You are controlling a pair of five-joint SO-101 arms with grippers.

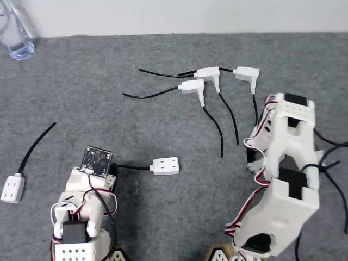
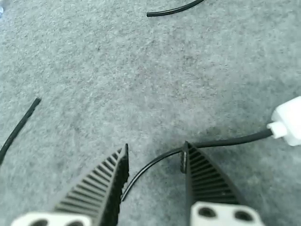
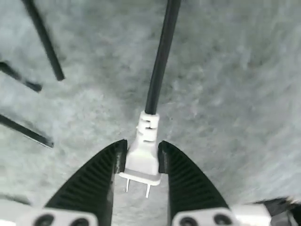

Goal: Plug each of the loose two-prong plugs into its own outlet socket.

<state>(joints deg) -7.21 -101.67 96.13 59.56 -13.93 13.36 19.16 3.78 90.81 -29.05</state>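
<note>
Carpet, bottle, plug between right fingers

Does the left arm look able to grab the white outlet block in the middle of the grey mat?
Probably yes. The white outlet block lies close beside the open left gripper, which hangs over the block's black cord, with nothing between.

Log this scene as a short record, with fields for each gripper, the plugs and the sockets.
left gripper: open, over the grey carpet, a thin black cable lying between its jaws
right gripper: shut on a white two-prong plug, prongs free
plugs already in sockets: three white plugs with black cables, clustered on the far side
other sockets: white outlet block mid-table, second white outlet block at the left edge, nothing plugged into either
</note>
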